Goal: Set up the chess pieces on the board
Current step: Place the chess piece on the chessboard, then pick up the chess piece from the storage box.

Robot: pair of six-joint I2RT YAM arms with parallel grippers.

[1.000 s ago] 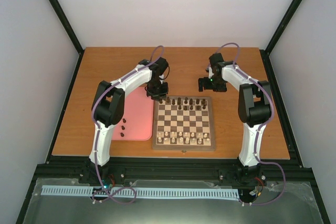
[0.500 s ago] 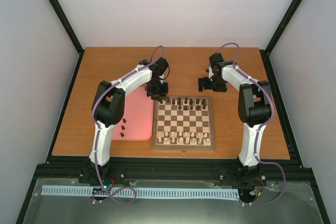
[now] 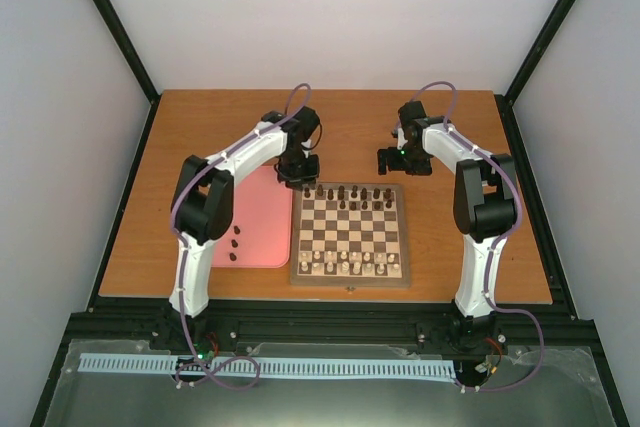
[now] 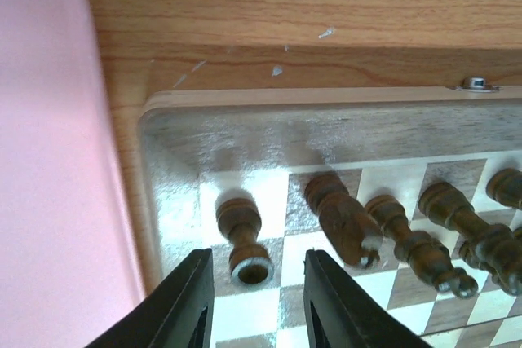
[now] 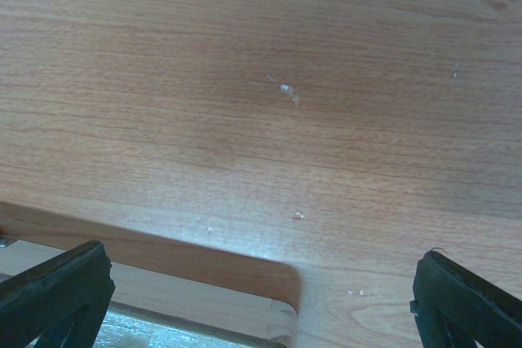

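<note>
Since a second earlier the left arm had risen a little: its elbow had shifted up and to the left, and the left gripper (image 3: 298, 173) sat slightly higher, while remaining over the far left corner of the chessboard (image 3: 349, 281). The right arm had not moved.

In the left wrist view, the left fingers (image 4: 189, 303) were parted only a little and stood on either side of a dark corner piece (image 4: 243, 230). A sliver of board showed on each side of it, so they held nothing. That piece stood upright on the far left corner square, with more dark chess pieces (image 3: 350, 193) lined up beside it along the board's two far rows. Three further dark pieces (image 3: 235, 243) lay off the board on the pink tray (image 3: 258, 209), which sat just left of the board. Pale pieces (image 3: 345, 265) filled the two near rows.

The right gripper (image 3: 390, 162) hung over the wooden table (image 3: 450, 132) just beyond the board's far right corner. Its fingers (image 5: 57, 292) were spread as wide as they go, with only bare tabletop and the board's corner between them.
</note>
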